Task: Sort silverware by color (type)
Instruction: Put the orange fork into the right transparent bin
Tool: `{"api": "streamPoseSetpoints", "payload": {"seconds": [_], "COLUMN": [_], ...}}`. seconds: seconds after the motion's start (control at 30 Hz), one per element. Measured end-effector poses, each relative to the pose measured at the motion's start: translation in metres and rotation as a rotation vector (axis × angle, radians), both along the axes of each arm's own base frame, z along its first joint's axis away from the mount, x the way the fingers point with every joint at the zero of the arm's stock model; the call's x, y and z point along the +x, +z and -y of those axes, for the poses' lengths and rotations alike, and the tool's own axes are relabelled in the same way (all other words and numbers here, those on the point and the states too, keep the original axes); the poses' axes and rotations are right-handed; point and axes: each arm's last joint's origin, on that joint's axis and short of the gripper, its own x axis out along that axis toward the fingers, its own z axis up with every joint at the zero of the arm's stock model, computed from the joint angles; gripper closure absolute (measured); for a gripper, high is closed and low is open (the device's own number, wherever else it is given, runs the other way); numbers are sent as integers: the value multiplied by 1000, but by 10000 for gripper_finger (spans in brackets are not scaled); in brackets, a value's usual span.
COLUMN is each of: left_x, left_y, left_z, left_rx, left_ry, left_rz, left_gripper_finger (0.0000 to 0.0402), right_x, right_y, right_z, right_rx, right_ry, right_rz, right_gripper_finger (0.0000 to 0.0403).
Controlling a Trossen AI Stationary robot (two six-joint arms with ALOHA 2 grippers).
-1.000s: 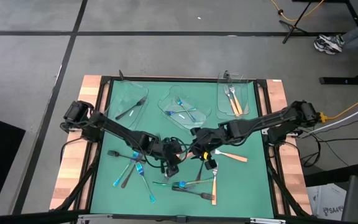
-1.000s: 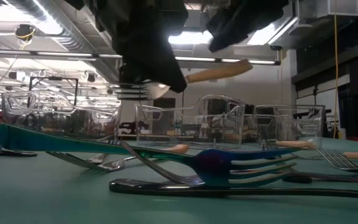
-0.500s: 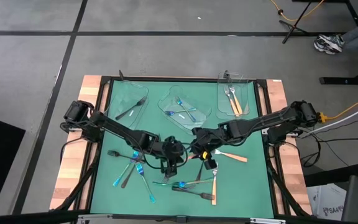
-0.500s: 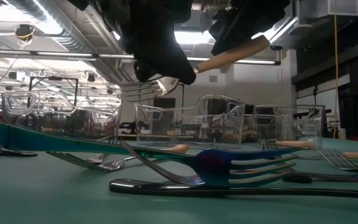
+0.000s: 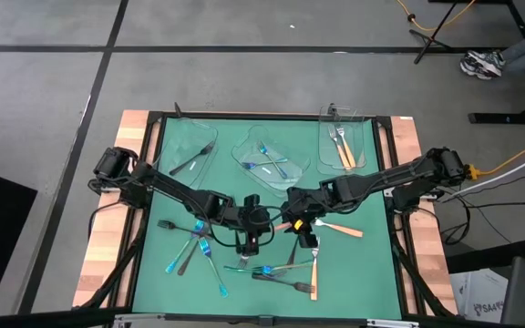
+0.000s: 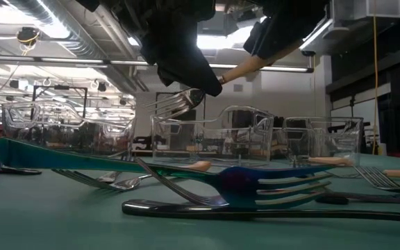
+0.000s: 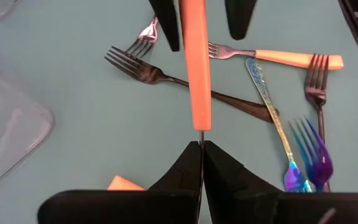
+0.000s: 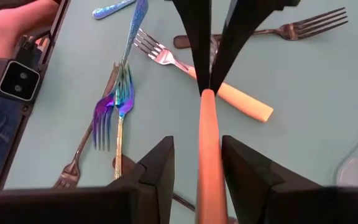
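An orange-handled silver fork is in the air between my two grippers, over the middle of the green mat. My left gripper is shut on it. My right gripper is open, with its fingers on either side of the orange handle. Loose dark, blue-purple and orange-handled forks lie flat on the mat below and to the left. My left gripper pinches the fork's thin metal neck, just past the end of the orange handle, between its two shut fingers. The fork is clear of the mat and tilted. Its tines hang lower and its handle end points up. Whether my right gripper touches the handle, I cannot tell.
Three clear trays stand along the far edge: the left one holds a dark fork, the middle one blue pieces, the right one orange-handled forks. Another orange-handled fork lies right of the grippers. A person's hand shows beyond the table's edge.
The held fork has tipped from nearly level to slanted, its handle end rising and its tines staying low. My left gripper has shifted a little toward the table's right with it.
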Motion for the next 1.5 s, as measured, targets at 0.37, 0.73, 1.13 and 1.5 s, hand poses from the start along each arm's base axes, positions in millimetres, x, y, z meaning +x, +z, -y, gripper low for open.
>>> {"api": "streamPoseSetpoints", "payload": {"seconds": [0.37,0.73,1.13,1.5], "left_x": [1,2,2,2], "left_y": [2,3,3,3], "left_z": [-1,-1,-1,-1], "left_rx": [21,23,19,22], "left_ry": [26,33,35,38], "left_rz": [24,43,42,46], "left_gripper_finger": [399,399,388,353], "right_x": [-1,-1,0,-1], "right_y": [0,0,0,-1], "right_z": [0,0,1,1], "right_rx": [-3,-2,-34,-36], "right_ry": [1,1,-15,-13], "right_rz": [-5,-4,4,-10], "right_gripper_finger": [281,308,382,382]}}
